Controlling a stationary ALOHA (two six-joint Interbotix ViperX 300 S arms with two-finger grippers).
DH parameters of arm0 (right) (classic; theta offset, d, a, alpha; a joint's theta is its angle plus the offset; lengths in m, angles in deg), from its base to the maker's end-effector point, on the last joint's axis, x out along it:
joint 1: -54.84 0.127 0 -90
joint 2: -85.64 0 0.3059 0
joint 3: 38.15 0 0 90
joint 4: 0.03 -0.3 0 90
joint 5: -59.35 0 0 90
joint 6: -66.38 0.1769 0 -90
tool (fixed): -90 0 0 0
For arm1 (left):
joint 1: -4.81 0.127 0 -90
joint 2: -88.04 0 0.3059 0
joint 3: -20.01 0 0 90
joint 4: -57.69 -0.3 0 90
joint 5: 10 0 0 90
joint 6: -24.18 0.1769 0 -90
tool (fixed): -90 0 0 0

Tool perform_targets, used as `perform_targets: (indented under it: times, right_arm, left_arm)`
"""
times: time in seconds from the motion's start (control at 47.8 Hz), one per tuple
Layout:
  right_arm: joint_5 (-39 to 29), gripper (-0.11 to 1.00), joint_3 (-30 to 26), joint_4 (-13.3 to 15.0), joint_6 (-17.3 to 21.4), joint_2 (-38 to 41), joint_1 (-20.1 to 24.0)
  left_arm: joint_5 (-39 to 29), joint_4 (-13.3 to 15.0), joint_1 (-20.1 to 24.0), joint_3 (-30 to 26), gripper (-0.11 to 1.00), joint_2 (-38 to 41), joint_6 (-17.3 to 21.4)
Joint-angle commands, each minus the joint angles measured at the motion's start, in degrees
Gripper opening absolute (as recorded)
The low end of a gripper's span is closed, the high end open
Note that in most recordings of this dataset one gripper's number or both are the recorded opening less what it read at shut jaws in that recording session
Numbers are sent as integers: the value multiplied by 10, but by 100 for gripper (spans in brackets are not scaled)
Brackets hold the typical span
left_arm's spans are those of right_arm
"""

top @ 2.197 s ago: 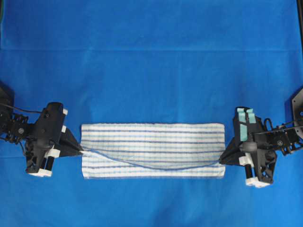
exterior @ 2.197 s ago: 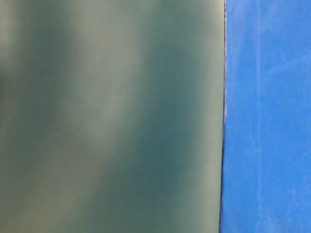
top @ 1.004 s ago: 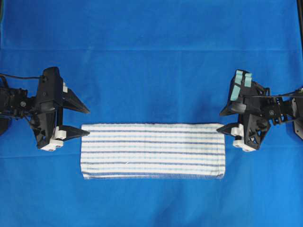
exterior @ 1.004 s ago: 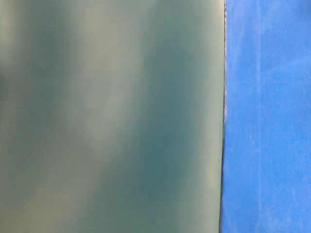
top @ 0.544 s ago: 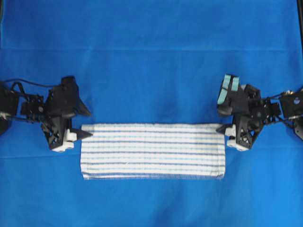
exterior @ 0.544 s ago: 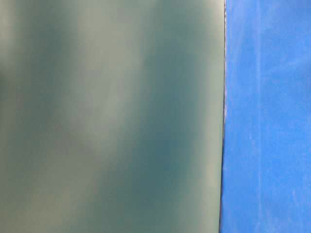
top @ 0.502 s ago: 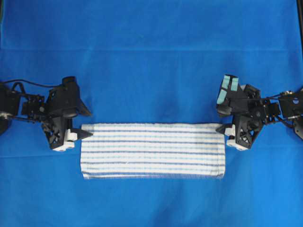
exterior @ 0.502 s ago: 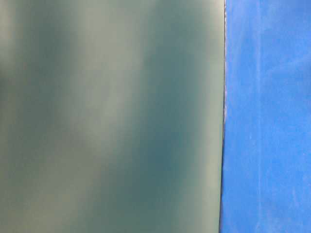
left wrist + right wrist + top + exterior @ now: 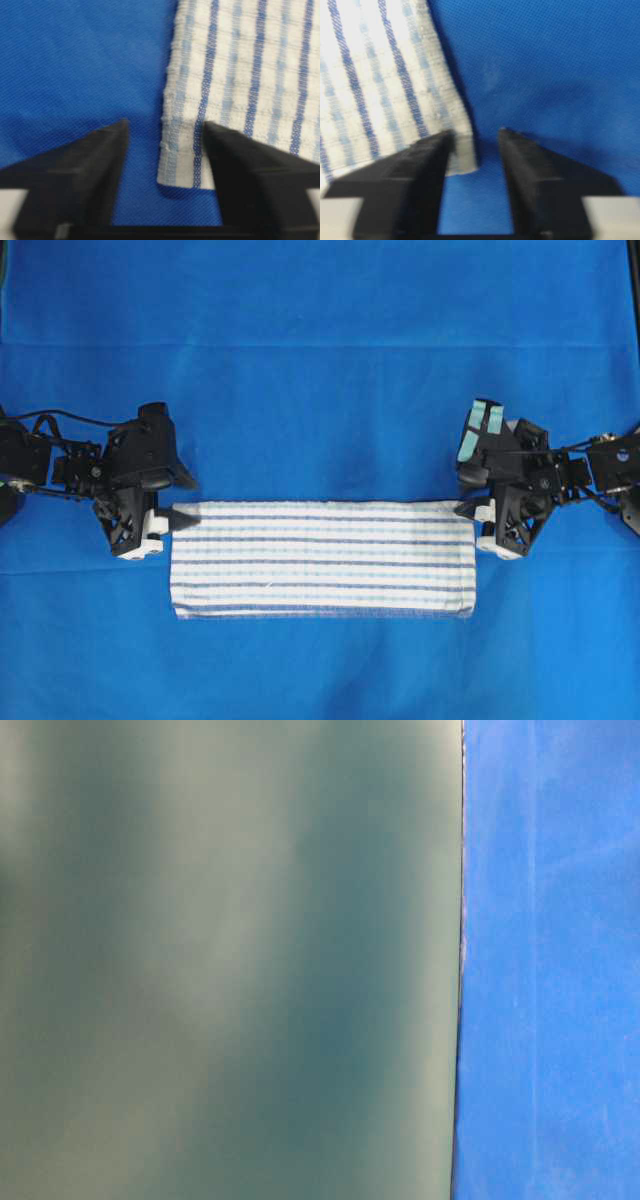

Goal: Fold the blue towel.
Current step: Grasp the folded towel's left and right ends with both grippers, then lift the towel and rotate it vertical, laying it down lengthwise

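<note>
The blue towel lies flat as a long folded strip on the blue table cover, white with blue stripes. My left gripper is at its far left corner. In the left wrist view the gripper is open, its jaws straddling the towel corner with cover showing to its left. My right gripper is at the far right corner. In the right wrist view the gripper is open with a narrower gap, and the towel corner pokes in beside the left finger.
The plain blue table cover spreads all around the towel. The table-level view holds only a blurred grey-green panel and a strip of blue cover; towel and grippers are out of that view.
Both grippers have opened their jaws around the towel's far corners and edged slightly toward it. The towel has not moved.
</note>
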State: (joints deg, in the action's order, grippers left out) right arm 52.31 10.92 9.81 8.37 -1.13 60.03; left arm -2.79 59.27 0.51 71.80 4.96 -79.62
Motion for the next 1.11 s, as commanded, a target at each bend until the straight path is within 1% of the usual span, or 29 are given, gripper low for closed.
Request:
perform_targets:
  times: [0.0,0.084,0.105,0.146,0.188,0.335,0.481,0.586,0.711,0.816,0.983,1.088]
  right_arm:
    - [4,30,-7,-1,-2,-3,10]
    - [10,7,-6,-1,-2,-3,14]
    - [11,4,-6,-1,-2,-3,14]
    - [11,4,-6,-1,-2,-3,14]
    - [11,4,-7,-2,-3,-3,14]
    - [8,4,-9,-1,-4,-6,13]
    - [-10,4,-18,-1,-4,-31,11]
    - [-49,4,-29,-1,-4,-74,11]
    - [-98,4,-42,1,-4,-132,11]
    - [-135,4,-51,2,-6,-184,11]
    - [-161,4,-55,2,-10,-249,11]
    - [-161,4,-52,10,-11,-275,11]
  left_arm:
    - [-22,0,-2,-11,43,0,-2]
    - [-29,-1,-3,-12,20,0,1]
    - [-31,-1,-2,-12,14,0,2]
    - [-33,-1,-3,-12,6,0,3]
    - [-33,-1,-2,-11,1,-2,3]
    - [-39,-1,-2,-13,1,-9,4]
    - [-67,-1,-2,-23,1,-40,4]
    - [-98,-1,-2,-37,1,-78,0]
    - [-151,-1,-2,-57,1,-144,-1]
    - [-176,0,-2,-65,1,-192,-1]
    - [-182,0,-2,-58,1,-258,0]
    - [-181,-1,-2,-52,1,-280,-1]
